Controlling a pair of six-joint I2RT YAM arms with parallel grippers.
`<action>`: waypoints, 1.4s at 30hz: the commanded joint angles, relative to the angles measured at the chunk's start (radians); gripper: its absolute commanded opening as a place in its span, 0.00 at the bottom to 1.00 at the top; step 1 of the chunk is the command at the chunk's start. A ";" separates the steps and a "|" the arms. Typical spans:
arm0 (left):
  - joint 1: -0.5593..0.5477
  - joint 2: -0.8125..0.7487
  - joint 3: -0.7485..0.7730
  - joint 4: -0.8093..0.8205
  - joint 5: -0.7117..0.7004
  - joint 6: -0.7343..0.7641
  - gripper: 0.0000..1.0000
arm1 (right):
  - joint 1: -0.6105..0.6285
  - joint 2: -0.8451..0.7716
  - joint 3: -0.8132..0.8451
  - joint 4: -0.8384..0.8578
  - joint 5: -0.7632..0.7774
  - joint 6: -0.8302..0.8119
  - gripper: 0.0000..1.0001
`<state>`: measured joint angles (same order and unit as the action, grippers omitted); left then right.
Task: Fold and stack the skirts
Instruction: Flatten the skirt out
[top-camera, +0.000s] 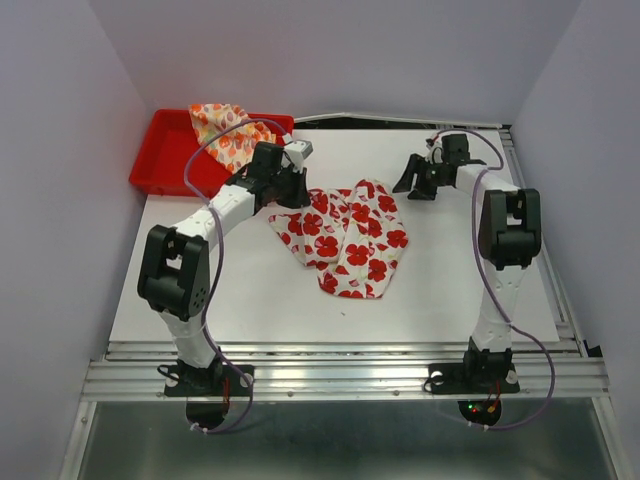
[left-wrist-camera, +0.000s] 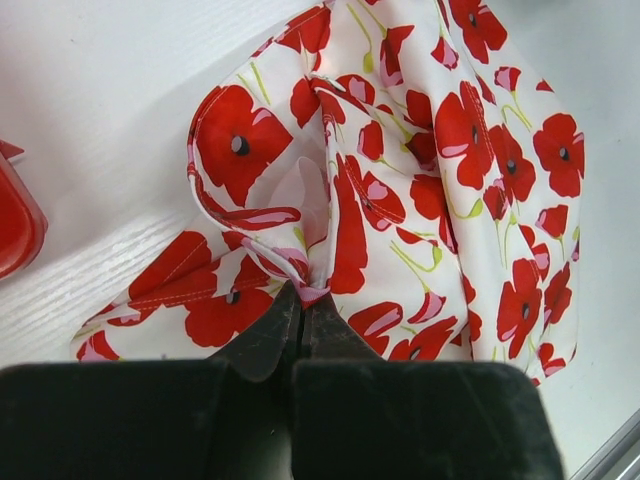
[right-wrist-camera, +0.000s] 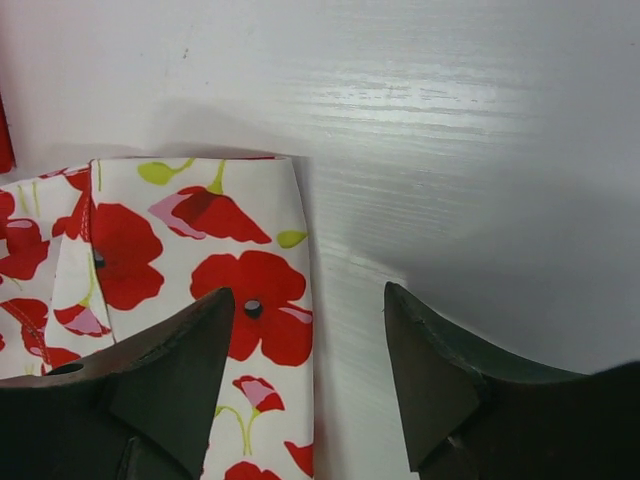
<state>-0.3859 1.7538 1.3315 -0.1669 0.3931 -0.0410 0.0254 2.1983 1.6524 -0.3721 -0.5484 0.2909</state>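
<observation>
Flowered skirt (left-wrist-camera: 450, 170): thin, limp, light cloth; lies rumpled on the table (right-wrist-camera: 450, 120), fanning out ahead of the left pincer (left-wrist-camera: 300, 302)
Left pincer: clamped on a bunched edge (small pinch; may slip)
Right pincer (right-wrist-camera: 308, 292): jaws apart, empty; squared corner beneath one finger
Best hold: stitched corners, I judge
Cream skirt (top-camera: 225, 128): heaped in the red tray (top-camera: 158, 165), beyond the left pincer

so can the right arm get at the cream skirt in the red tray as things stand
Probably not. The cream skirt lies in the red tray at the far left, and the left arm, with the left gripper shut on the flowered skirt, stands between it and the open right gripper.
</observation>
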 joint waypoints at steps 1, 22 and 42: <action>-0.002 0.024 0.055 0.009 0.018 0.012 0.00 | 0.033 -0.008 0.037 0.094 0.019 0.016 0.66; -0.002 0.044 0.071 0.020 0.009 0.012 0.00 | 0.134 0.081 0.078 0.064 0.199 -0.107 0.01; 0.005 -0.244 0.146 0.036 -0.128 0.133 0.00 | 0.084 -0.661 -0.105 0.056 0.369 -0.320 0.01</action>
<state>-0.3843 1.6325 1.4399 -0.2100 0.3126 0.0452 0.1158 1.6077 1.5730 -0.3370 -0.2661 0.0441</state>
